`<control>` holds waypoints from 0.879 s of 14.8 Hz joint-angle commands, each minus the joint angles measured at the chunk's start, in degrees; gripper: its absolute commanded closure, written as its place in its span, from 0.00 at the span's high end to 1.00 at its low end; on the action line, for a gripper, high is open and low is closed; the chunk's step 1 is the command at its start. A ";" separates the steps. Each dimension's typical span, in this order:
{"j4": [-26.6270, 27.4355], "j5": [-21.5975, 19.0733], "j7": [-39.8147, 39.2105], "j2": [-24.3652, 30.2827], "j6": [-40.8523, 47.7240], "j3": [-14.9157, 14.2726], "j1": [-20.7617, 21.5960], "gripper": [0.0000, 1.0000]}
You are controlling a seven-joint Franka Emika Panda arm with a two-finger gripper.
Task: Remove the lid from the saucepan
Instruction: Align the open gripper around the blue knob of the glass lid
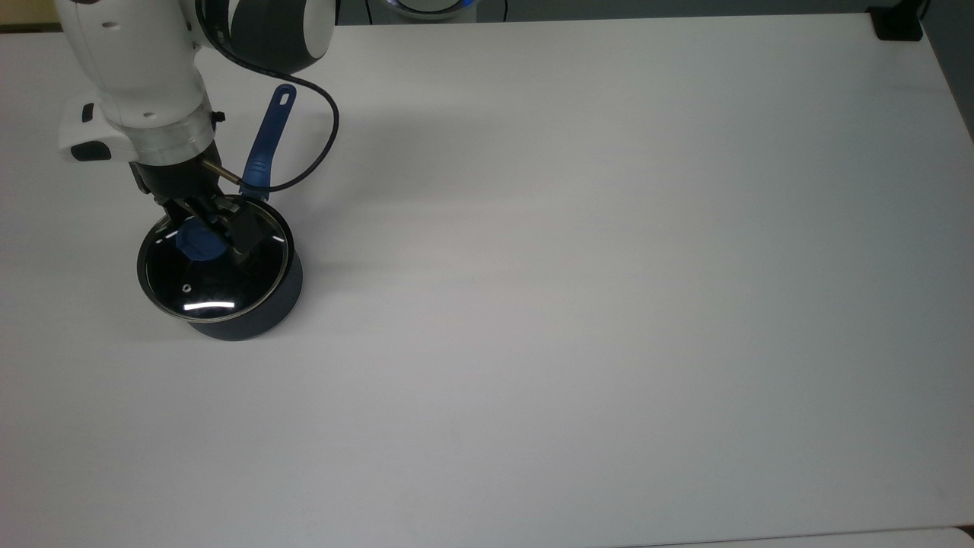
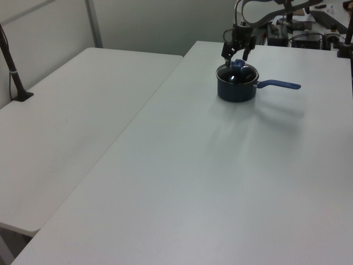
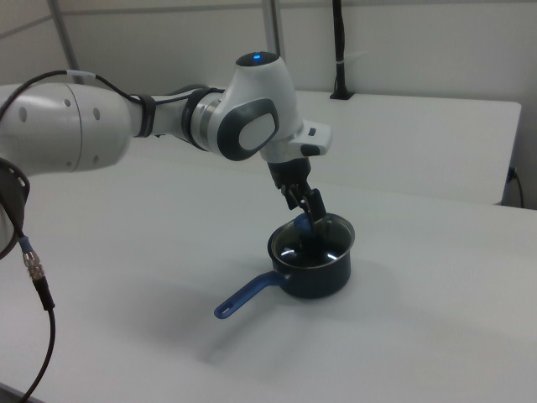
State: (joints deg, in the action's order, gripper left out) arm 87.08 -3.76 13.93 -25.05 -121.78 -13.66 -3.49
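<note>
Hand open astride the lid knob, saucepan covered.

The saucepan is a small dark navy round pot standing upright on the white surface at the top view's left. Its long blue handle, with a hole at the end, points toward the top view's top. The lid, clear glass with a steel rim, blue knob and vent hole, sits level on the saucepan.
</note>
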 commanded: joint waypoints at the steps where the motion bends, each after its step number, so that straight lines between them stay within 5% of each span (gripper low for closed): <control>1: 0.19 0.78 -0.74 0.00 1.46 -0.40 0.68 0.95; 9: 0.11 0.86 -0.83 -0.61 1.37 -0.40 1.21 0.87; 13: 0.02 0.86 -1.71 -0.70 1.37 -0.40 1.21 0.64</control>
State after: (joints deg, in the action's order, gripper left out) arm 87.28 -3.49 13.58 -25.79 -121.78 -13.61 -3.25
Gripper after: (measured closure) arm 0.242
